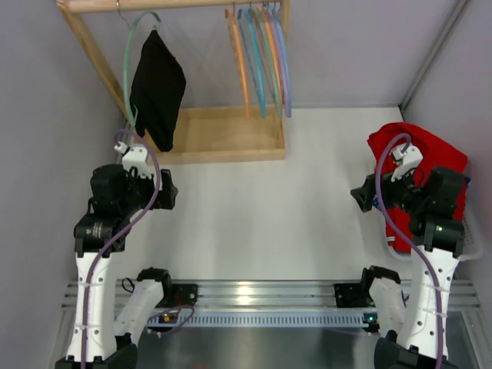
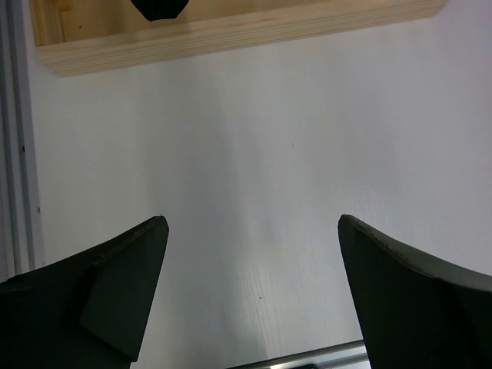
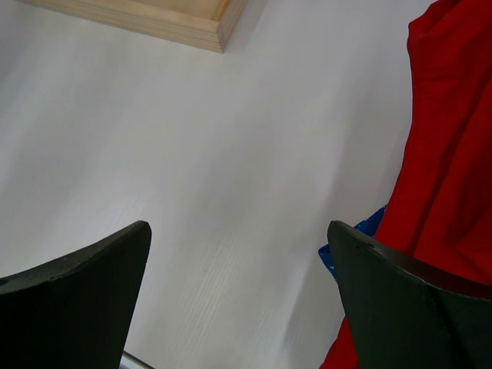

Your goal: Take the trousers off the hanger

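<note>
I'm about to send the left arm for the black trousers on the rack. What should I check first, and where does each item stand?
1. Left gripper open and empty: ok.
2. Right gripper open and empty: ok.
3. Trousers draped over the mint-green hanger, not yet removed: ok.
4. Hanger hook securely seated on the wooden rail: cannot tell.
5. Approach from the left gripper towards the trousers, past the rack base: looks ok.
6. Red garment free of the right gripper's fingers: cannot tell; the cloth lies right beside one finger.
</note>
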Motion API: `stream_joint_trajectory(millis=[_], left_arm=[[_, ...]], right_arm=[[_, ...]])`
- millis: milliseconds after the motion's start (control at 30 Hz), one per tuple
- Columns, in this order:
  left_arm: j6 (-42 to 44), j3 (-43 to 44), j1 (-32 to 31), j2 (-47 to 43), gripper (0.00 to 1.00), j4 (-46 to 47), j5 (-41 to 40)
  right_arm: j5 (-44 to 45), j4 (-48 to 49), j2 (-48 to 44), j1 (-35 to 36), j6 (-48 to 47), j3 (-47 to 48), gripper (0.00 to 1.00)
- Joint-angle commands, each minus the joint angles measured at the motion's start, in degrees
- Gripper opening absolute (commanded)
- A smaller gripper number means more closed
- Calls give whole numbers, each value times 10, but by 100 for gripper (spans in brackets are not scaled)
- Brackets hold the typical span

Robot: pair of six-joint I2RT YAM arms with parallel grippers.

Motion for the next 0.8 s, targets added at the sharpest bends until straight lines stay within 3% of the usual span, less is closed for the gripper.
stream_joint_trajectory(millis=[0,67,200,267,500,633,767], left_arm=[[0,40,4,5,99,0,46],[0,56,4,19,99,1,75],[3,94,4,55,99,5,224],[-30,133,4,97,99,21,246],[-86,272,4,200,98,69,195],[-162,357,4,250,99,114,196],[-192,415,4,286,99,188,143]], right_arm=[[-11,6,1,5,-7,14,99],[-12,6,2,5,-6,15,99],[-12,10,11,5,2,19,99],[-12,12,9,5,8,18,99],[-9,10,4,6,13,14,99],[-10,11,7,6,20,17,99],[-4,6,6,6,17,21,99]])
